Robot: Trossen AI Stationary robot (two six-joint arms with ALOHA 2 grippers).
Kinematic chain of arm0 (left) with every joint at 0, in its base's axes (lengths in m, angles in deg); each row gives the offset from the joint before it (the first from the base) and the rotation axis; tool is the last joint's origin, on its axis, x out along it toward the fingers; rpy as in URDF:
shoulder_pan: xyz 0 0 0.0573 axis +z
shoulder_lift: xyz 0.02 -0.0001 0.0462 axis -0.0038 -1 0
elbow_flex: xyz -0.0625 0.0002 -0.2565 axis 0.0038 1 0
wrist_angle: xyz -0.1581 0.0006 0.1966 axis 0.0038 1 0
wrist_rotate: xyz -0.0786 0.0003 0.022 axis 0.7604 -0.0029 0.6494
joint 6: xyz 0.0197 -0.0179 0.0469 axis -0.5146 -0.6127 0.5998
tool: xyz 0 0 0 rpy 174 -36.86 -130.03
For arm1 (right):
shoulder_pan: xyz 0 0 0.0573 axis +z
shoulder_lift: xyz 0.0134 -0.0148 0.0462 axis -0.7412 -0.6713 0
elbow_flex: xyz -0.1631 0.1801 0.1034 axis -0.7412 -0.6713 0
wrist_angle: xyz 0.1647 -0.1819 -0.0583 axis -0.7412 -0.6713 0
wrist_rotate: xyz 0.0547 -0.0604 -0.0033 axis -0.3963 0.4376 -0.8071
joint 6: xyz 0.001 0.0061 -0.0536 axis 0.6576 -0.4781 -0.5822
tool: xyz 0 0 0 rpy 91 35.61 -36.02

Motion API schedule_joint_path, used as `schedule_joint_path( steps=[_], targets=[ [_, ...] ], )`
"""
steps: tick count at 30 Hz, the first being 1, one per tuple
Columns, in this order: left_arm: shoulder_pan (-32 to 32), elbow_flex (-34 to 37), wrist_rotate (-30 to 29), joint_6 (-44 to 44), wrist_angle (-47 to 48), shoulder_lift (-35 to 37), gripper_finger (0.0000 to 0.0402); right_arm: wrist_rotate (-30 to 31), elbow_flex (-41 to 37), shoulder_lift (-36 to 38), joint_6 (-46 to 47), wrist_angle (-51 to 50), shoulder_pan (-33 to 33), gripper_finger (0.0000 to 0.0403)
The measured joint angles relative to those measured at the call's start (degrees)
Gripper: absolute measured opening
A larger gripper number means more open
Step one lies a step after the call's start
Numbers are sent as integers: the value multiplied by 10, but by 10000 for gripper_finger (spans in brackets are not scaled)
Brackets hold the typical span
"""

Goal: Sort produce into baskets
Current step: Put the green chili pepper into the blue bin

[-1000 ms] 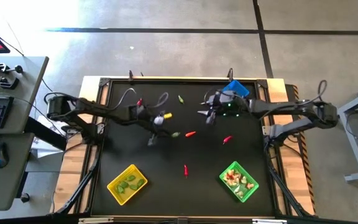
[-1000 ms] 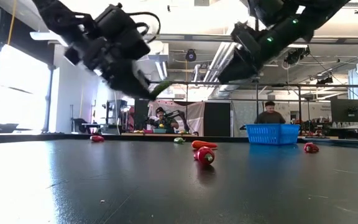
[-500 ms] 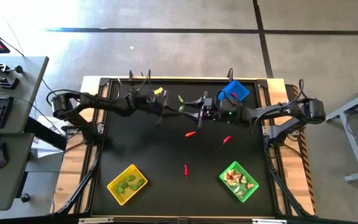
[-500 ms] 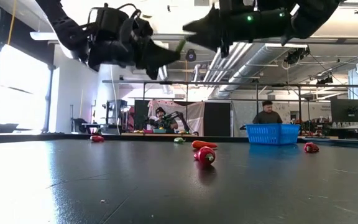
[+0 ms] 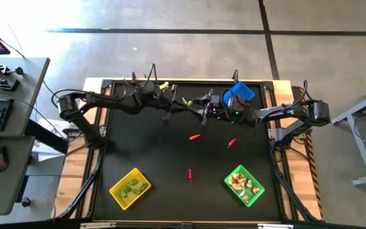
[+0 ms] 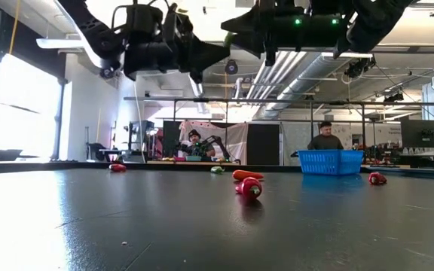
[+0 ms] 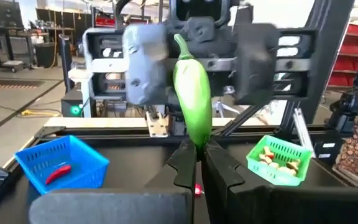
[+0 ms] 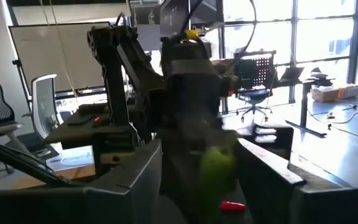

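High above the table's far middle, my left gripper (image 5: 178, 104) is shut on a green pod (image 7: 191, 93) and points level toward the table's right. My right gripper (image 5: 202, 108) faces it, open. Its two grey fingers (image 7: 145, 68) stand wide on either side of the pod without touching it. The pod shows as a blur between the right fingers (image 8: 216, 165). On the table stand the yellow basket (image 5: 130, 187) with green pods, the green basket (image 5: 244, 185) with whitish bulbs, and the blue basket (image 5: 240, 93) holding a red piece. My left gripper pinches the pod's lower tip (image 7: 196, 144) between its two fingertips. The fingers come level from the table's left. The pod sticks out past the fingertips, upright in the wrist view and lifted clear of the table.
Loose red chili pieces lie on the black table at mid-field (image 5: 195, 136), right of that (image 5: 232, 143) and nearer the front (image 5: 190, 173). Another red piece (image 6: 117, 167) and a green one (image 6: 217, 169) lie toward the far edge. People sit in the room behind.
My left gripper has risen with the green pod, gone toward the far edge and the right, and tipped from pointing down to level. My right gripper has tipped up to level and come toward the table's left to face it, so the pod now stands between its open fingers.
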Motion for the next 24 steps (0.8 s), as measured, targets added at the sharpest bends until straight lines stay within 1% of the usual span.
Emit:
schedule_joint_path(
  steps=[2,4,6,9,10,11,13,15,17,20,24],
  targets=[
    [1,-9,2,0,2,-14,0,1,0,0,-2,-2,0,175],
    [2,-21,3,1,1,-27,0,1,0,0,-2,-4,-5,147],
    [1,-29,3,1,1,-40,0,0,0,0,4,-6,-13,107],
    [1,-38,0,3,3,-54,1,-1,0,0,13,-18,-24,36],
    [2,-40,-1,14,1,-58,1,-1,0,0,14,-19,-28,20],
    [2,-40,-1,30,0,-60,1,-2,0,0,13,-20,-30,13],
    [3,-38,-9,54,0,-62,5,-2,0,0,15,-26,-33,21],
    [4,-36,-23,65,1,-62,16,-1,0,2,14,-29,-37,26],
    [4,-35,-39,65,13,-62,32,5,0,11,9,-36,-42,21],
    [5,-34,-46,66,23,-63,57,36,0,37,-6,-62,-55,7],
    [3,-35,-96,74,51,-62,87,107,0,90,-11,-156,-79,10]
  ],
)
